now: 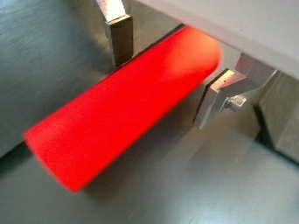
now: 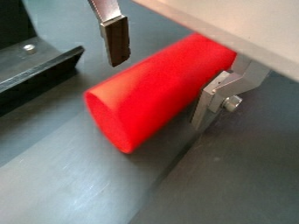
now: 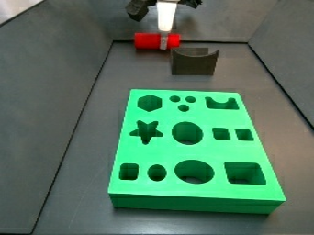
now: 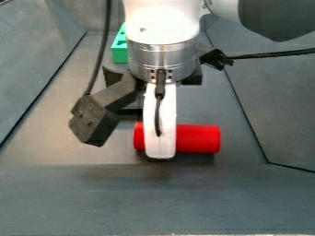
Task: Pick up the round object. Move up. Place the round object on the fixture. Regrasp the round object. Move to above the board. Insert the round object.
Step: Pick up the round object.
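Note:
The round object is a bright red cylinder peg (image 3: 156, 40) lying on its side on the dark floor, next to the fixture (image 3: 193, 61). My gripper (image 3: 166, 23) is lowered over the peg and straddles it; it also shows in a side view (image 4: 157, 124). In both wrist views the peg (image 1: 122, 109) (image 2: 152, 92) lies between the fingers. One finger (image 2: 114, 42) stands clear of it with a visible gap, and the other finger (image 2: 208, 105) is close beside it. The gripper (image 1: 163, 87) (image 2: 159, 92) is open. The green board (image 3: 190, 147) lies nearer the front.
The fixture's dark edge (image 2: 35, 66) shows beside the peg in a wrist view. Grey walls enclose the floor at the back and sides (image 3: 73, 55). A strip of the green board (image 4: 120, 44) shows behind the arm.

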You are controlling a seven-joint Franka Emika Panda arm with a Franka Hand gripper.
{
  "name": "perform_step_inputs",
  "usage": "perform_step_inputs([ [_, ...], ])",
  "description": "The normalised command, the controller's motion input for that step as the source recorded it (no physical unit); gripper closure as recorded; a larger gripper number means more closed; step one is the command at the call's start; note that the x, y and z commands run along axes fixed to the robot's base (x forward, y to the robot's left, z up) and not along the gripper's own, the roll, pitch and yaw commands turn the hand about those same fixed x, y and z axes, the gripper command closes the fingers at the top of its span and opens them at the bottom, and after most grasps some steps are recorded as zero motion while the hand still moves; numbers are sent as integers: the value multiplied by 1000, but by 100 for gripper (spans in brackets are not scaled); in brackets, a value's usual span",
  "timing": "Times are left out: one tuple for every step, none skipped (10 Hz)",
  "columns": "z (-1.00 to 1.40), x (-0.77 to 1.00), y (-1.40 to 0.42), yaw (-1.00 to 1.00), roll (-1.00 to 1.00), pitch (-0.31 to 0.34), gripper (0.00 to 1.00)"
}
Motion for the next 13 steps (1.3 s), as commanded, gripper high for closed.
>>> perform_step_inputs([
  [0,-200,-260,-51,11,-84,0],
  [-23,-74,-323,-9,46,-51,0],
  [0,-20,-351,-14,64,-44,0],
  [-143,0,-369,0,0,-73,0],
  [-283,0,-177,0,-56,-143,0],
  [-211,0,-91,0,-63,-143,0],
  [-163,-117,-40,11,0,-227,0],
  [-97,-203,0,14,0,-214,0],
  [0,-106,-89,0,0,-153,0],
  [43,-137,-149,0,0,-163,0],
  [0,-149,-134,0,0,-140,0],
  [-91,-100,-100,-11,0,-76,0],
  [-131,-57,-29,0,-27,-101,0],
])
